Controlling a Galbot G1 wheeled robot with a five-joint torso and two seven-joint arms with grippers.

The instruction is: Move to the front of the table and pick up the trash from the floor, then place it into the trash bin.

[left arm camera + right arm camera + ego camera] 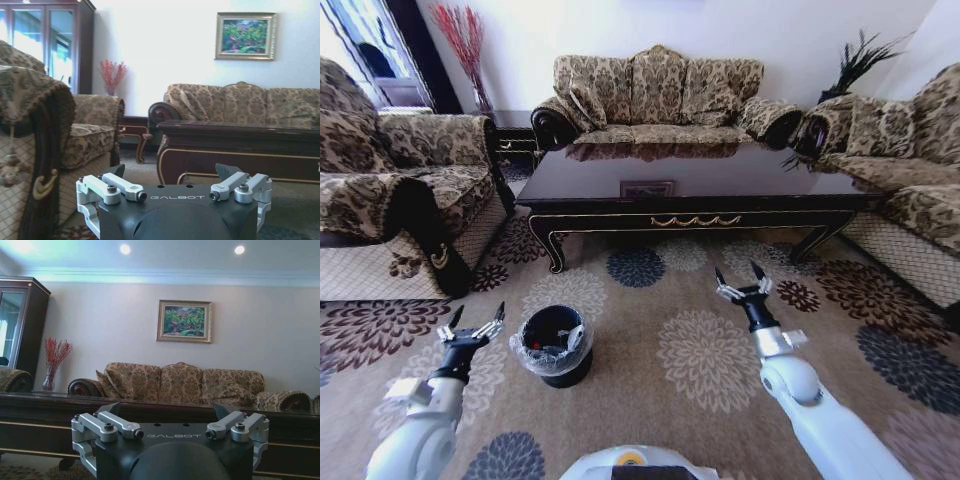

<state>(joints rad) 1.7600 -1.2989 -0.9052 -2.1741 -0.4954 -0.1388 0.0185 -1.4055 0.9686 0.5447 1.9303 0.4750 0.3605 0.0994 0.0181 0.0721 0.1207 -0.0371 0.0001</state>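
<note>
Patterned brocade sofas (658, 92) ring a tan carpet (710, 360) of round flower medallions. The long table (690, 180), dark glossy wood with gold scrollwork, stands ahead. The small round black bin (554, 345), clear liner ruffled over its rim, holds a few scraps, just beside the left gripper (472, 322). The right gripper (741, 277) hovers near the table. Both spread wide, empty.

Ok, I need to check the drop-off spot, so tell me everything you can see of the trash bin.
The trash bin is small, round and black, with a clear plastic liner bag ruffled over its rim. It stands upright on the patterned carpet, in front of the dark table and apart from it. A few scraps lie inside, too small to identify. The left gripper hovers open beside it, not touching.
</note>
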